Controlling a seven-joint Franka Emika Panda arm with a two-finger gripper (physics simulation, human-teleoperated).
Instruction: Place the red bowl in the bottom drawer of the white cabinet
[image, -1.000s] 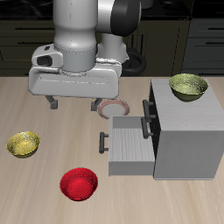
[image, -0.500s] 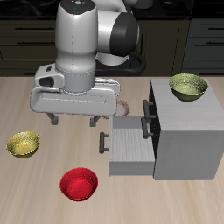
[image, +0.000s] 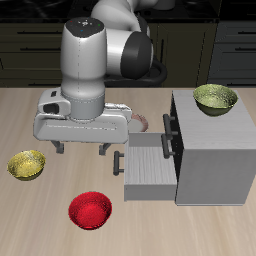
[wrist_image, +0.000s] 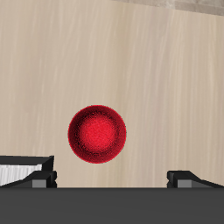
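Note:
The red bowl sits upright on the table near its front edge; the wrist view shows the red bowl from straight above, with nothing in it. My gripper hangs open above the table, a little farther back than the bowl, its two fingers spread wide and holding nothing. The white cabinet stands beside them. Its bottom drawer is pulled out, showing an empty grey tray with a dark bar handle.
One yellow-green bowl lies on the table near the side edge, and another yellow-green bowl rests on the cabinet top. A white red-rimmed plate is partly hidden behind my arm.
My gripper has moved toward the table's front edge and lower, closing in over the red bowl. The bowl and drawer have not moved.

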